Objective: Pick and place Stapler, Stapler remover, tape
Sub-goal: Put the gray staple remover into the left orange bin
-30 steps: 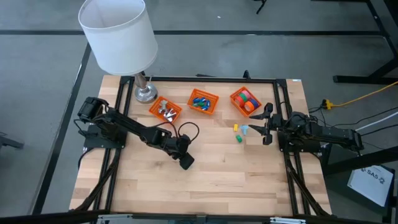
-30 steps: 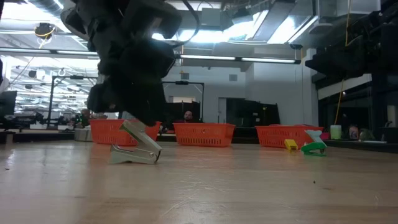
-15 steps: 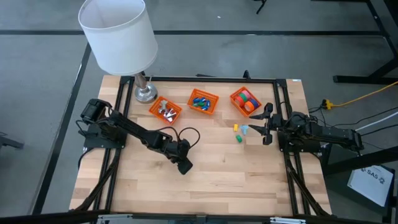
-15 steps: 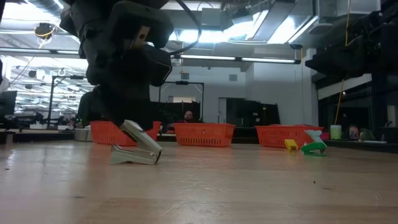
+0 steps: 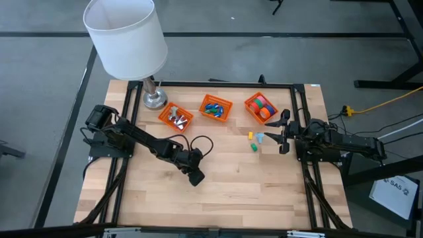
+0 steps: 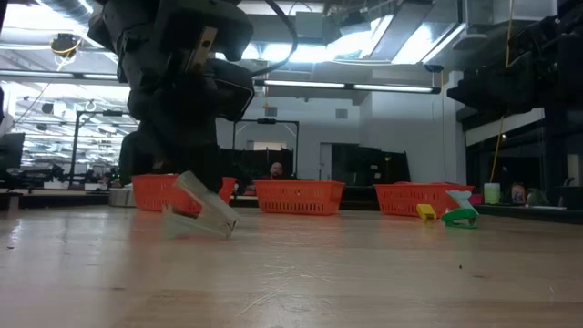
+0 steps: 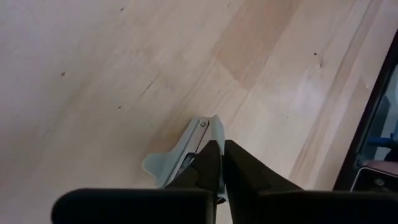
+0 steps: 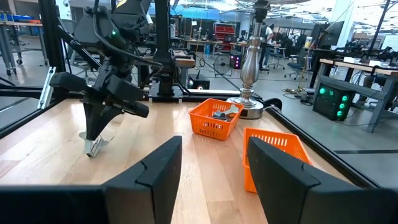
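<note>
From above, I see my left claw [image 5: 195, 177] low at mid worktop [image 5: 231, 192], right claw [image 5: 283, 135] parked wide beside three orange baskets [image 5: 217, 108]. Low view: staple remover [image 6: 200, 217] tilted, one end off the wood. Left wrist: fingers [image 7: 205, 163] pinched tight on the staple remover.

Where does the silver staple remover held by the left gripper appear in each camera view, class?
High view: hidden under the left gripper.
Low view: staple remover, left of centre, tilted on the table.
Left wrist view: centre, pinched between shut fingers.
Right wrist view: left side, below that gripper.
Shared landmark: the basket holding other silver removers.
</note>
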